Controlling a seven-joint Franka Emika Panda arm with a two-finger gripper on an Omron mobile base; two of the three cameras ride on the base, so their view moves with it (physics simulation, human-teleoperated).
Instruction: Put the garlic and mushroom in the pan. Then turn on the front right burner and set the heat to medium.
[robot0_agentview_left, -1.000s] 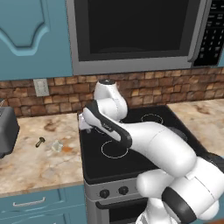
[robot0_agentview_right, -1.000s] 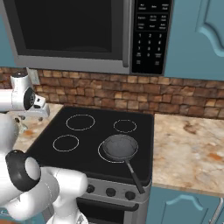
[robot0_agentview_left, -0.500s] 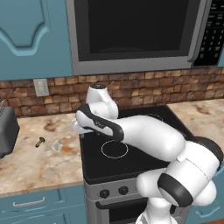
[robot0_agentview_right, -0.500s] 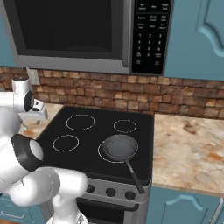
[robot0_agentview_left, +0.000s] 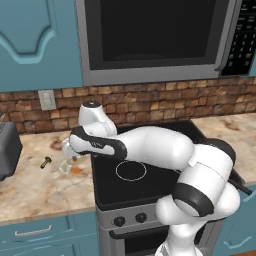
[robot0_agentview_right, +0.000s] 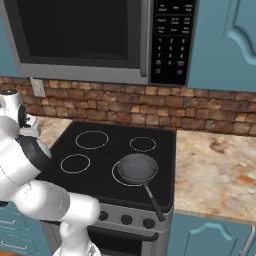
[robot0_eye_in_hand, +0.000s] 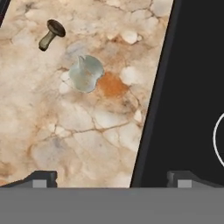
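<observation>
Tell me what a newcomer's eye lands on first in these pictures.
The big white arm stretches leftward from the black cooktop over the marbled counter. Below its open claw lie the pale garlic and, farther off, the small brown mushroom. The dark pan sits empty on the front right burner.

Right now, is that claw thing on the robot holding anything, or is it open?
Gripper: jaws open wide, holding nothing. It hangs over the counter edge beside the cooktop, with the garlic and the mushroom lying ahead, untouched.
</observation>
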